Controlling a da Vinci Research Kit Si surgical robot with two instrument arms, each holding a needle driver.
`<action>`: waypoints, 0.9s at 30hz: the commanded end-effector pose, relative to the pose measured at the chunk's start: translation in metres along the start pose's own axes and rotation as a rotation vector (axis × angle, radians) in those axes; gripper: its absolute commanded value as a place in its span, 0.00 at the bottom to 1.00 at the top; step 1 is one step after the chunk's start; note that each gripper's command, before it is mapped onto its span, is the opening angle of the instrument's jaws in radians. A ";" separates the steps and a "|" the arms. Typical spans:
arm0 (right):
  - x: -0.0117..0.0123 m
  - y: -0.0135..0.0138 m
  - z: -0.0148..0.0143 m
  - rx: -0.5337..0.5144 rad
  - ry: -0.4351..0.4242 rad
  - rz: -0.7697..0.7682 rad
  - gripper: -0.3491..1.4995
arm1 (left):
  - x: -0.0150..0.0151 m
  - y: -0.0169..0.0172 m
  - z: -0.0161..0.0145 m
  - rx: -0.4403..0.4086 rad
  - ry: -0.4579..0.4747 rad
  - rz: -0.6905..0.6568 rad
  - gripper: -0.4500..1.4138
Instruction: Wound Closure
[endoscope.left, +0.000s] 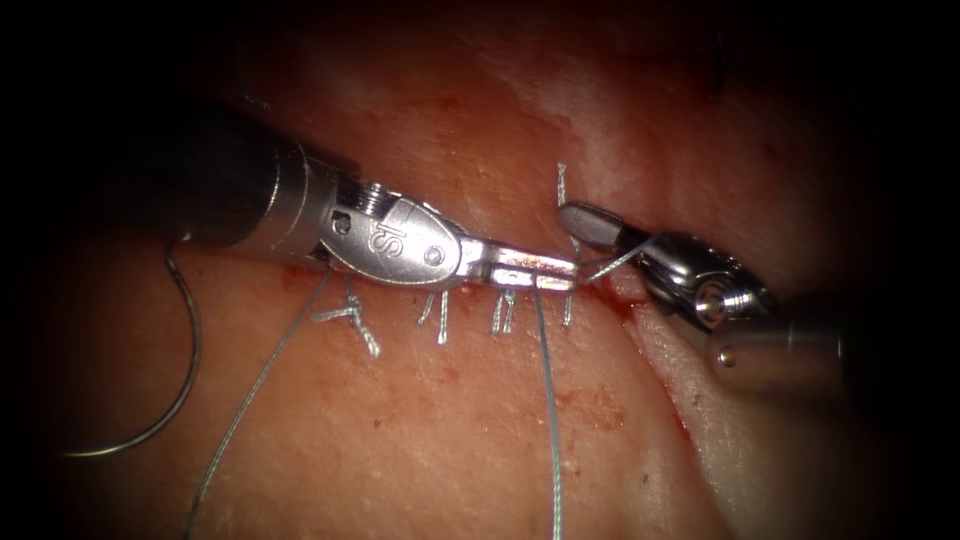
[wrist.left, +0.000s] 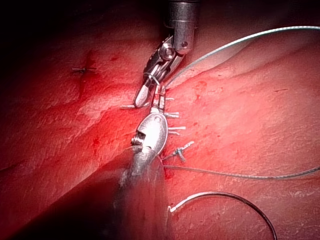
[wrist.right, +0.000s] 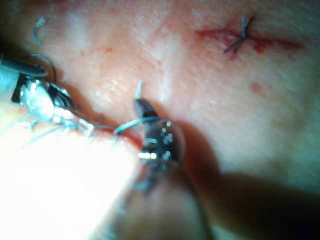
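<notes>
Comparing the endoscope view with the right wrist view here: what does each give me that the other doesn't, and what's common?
Endoscope view adds: the needle lying free on the tissue at far left, held by neither tool and not in the tissue, and the long thread hanging from the left tool, whose jaws are shut on it.
Right wrist view adds: a separate short stitched cut.
Shared: both tools meeting at the cut, thread draped over the right tool, cut thread ends.
</notes>
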 end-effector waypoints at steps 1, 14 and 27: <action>-0.0006 -0.0006 -0.0001 0.010 0.003 -0.014 0.00 | -0.0004 -0.0008 0.0002 0.004 -0.002 -0.003 0.00; -0.0015 -0.0058 -0.0053 0.063 0.000 -0.130 0.00 | -0.0016 -0.0070 -0.0036 0.048 -0.060 -0.018 0.00; -0.0051 -0.0079 -0.0056 0.158 -0.084 -0.174 0.00 | -0.0044 -0.0174 -0.0028 0.109 -0.097 -0.034 0.00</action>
